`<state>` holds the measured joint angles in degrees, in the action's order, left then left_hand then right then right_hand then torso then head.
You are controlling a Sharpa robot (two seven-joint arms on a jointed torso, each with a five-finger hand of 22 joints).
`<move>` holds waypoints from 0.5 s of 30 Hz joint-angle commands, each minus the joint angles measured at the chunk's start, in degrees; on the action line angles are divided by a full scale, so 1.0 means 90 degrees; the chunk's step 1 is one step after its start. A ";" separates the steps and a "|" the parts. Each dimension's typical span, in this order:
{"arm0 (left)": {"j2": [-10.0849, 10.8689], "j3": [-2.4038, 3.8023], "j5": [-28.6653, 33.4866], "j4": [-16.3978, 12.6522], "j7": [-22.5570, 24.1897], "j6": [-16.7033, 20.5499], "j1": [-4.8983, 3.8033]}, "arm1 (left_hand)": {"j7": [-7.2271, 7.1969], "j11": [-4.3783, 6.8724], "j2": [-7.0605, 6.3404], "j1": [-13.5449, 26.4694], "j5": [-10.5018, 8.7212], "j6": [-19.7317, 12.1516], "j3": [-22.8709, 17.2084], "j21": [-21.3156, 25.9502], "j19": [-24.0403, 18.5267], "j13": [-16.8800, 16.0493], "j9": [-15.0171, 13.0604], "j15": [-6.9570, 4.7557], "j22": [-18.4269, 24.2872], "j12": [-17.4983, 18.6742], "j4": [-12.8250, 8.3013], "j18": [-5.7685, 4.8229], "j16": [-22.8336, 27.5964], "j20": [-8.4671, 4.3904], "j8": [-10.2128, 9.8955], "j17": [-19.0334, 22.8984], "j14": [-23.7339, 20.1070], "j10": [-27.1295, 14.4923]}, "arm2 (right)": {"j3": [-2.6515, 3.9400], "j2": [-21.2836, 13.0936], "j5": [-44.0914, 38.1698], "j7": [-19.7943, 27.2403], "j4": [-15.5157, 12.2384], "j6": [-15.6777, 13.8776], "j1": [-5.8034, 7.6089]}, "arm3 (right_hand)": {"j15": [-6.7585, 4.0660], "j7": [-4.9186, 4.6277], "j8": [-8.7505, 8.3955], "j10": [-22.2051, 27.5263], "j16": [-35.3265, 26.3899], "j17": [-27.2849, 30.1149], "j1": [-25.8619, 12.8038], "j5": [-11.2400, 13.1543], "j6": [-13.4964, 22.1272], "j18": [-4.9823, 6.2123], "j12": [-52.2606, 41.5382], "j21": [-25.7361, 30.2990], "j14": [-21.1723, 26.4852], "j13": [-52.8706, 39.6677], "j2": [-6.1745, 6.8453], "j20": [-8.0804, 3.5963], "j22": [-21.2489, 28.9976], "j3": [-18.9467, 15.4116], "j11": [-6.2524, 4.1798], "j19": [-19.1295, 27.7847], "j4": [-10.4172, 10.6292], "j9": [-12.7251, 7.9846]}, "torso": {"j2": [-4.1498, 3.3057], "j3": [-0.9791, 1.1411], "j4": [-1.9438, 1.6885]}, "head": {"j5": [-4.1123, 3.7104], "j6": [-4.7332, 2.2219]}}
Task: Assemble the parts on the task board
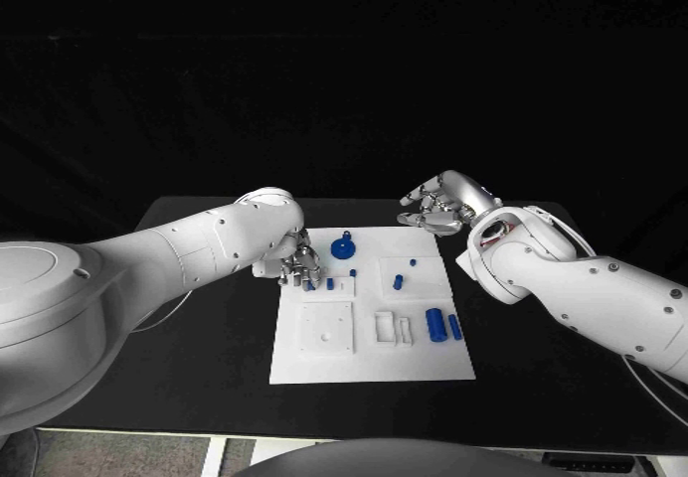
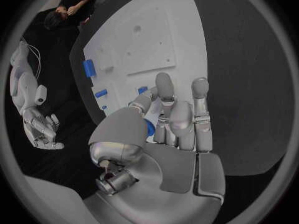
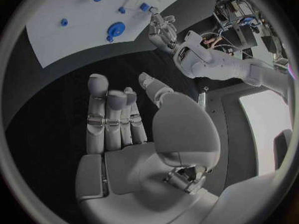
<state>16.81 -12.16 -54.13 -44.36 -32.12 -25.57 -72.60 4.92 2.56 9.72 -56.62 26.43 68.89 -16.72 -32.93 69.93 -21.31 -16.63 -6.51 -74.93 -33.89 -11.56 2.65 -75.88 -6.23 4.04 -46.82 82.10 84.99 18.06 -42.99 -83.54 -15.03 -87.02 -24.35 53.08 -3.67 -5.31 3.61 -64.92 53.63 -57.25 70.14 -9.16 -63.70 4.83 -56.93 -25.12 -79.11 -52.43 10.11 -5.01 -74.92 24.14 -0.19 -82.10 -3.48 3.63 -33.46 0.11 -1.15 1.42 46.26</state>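
Board (image 1: 430,358) lies under my left hand (image 1: 298,264), which pinches a small blue part (image 2: 149,128) over its left edge; right hand (image 1: 441,207) hangs empty, fingers apart.

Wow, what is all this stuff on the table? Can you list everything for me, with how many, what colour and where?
Table: one, black, under everything.
Task board: one, white plate, middle of the table, with raised white blocks and recesses.
Round part with a knob: one, blue, far end of the board, near the left hand.
Cylinder parts: two, blue, side by side on the board's right half, one thicker than the other.
Small parts: several, blue, mid-board; exact number hard to tell.
Part in the left hand: one, blue, pinched between its fingers.
Left hand: silver, over the board's far left edge.
Right hand: silver, holding nothing, fingers apart, beyond the board's far right corner.
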 commanded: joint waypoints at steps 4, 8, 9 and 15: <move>0.0020 -0.0047 -0.0096 0.0022 -0.0195 -0.0137 0.0094 | -0.0685 0.0174 0.0130 -0.0072 0.0014 0.1422 -0.0109 -0.0045 -0.0013 0.0001 0.0108 -0.0025 -0.0126 -0.0018 0.0065 0.0070 -0.0036 0.0039 -0.0019 -0.0015 0.0027 0.0202 | 0.0003 0.0011 -0.0064 0.0023 0.0002 0.0065 -0.0001 | -0.0004 -0.0005 -0.0007 0.0052 0.0011 -0.0001 -0.0042 -0.0038 -0.0013 0.0093 -0.0020 -0.0015 0.0052 -0.0002 -0.0012 0.0033 -0.0267 0.0043 0.0000 0.0021 -0.0012 -0.0003 | 0.0000 0.0001 -0.0002 | -0.0004 -0.0010; -0.0005 -0.0048 -0.0079 0.0023 -0.0189 -0.0118 0.0094 | -0.0686 0.0173 0.0138 -0.0055 -0.0033 0.1422 -0.0097 -0.0052 -0.0014 0.0007 0.0098 -0.0024 -0.0124 -0.0023 0.0095 0.0081 -0.0029 0.0051 -0.0015 -0.0017 0.0027 0.0203 | 0.0003 0.0016 -0.0064 0.0024 0.0005 0.0065 -0.0001 | -0.0004 -0.0005 -0.0007 0.0052 0.0011 -0.0001 -0.0042 -0.0038 -0.0013 0.0093 -0.0020 -0.0015 0.0052 -0.0002 -0.0012 0.0033 -0.0267 0.0043 0.0000 0.0021 -0.0012 -0.0003 | -0.0002 0.0000 0.0003 | -0.0001 -0.0014; -0.0012 -0.0048 -0.0072 0.0024 -0.0187 -0.0118 0.0094 | -0.0687 0.0172 0.0143 -0.0046 -0.0052 0.1424 -0.0089 -0.0052 -0.0015 0.0008 0.0095 -0.0023 -0.0123 -0.0025 0.0113 0.0083 -0.0030 0.0053 -0.0015 -0.0023 0.0030 0.0204 | 0.0003 0.0017 -0.0064 0.0024 0.0005 0.0065 -0.0001 | -0.0004 -0.0004 -0.0006 0.0054 0.0003 0.0006 -0.0044 -0.0051 -0.0016 0.0093 -0.0018 -0.0020 0.0055 0.0000 -0.0012 0.0033 -0.0268 0.0052 -0.0001 0.0021 -0.0016 -0.0003 | -0.0002 0.0001 0.0004 | 0.0001 -0.0012; -0.0042 -0.0048 -0.0010 0.0029 -0.0195 -0.0171 0.0095 | -0.0692 0.0172 0.0121 -0.0068 -0.0149 0.1440 -0.0010 -0.0049 -0.0014 -0.0004 0.0077 -0.0019 -0.0121 -0.0054 0.0212 0.0097 -0.0043 0.0073 -0.0017 -0.0062 0.0032 0.0202 | 0.0003 0.0018 -0.0064 0.0022 0.0006 0.0068 -0.0001 | -0.0004 -0.0005 -0.0007 0.0054 0.0007 0.0002 -0.0047 -0.0065 -0.0015 0.0094 -0.0019 -0.0009 0.0053 -0.0001 -0.0010 0.0032 -0.0265 0.0057 -0.0002 0.0022 -0.0019 -0.0004 | 0.0000 0.0007 0.0005 | -0.0002 -0.0002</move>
<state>16.52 -12.20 -54.07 -44.08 -32.48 -25.57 -72.59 4.93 2.56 9.97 -56.38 25.21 68.91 -16.07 -33.15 69.71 -21.30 -16.69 -6.47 -74.92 -34.11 -10.63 2.64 -75.88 -6.02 4.27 -47.33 82.11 85.00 18.06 -42.87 -83.54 -15.03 -86.94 -24.33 53.08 -3.67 -5.31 3.61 -64.92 53.63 -57.25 70.14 -9.54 -63.70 4.82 -56.94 -25.12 -79.11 -52.43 10.11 -5.01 -74.91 24.37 -0.19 -82.10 -3.72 3.63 -33.46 0.13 -1.10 1.42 46.19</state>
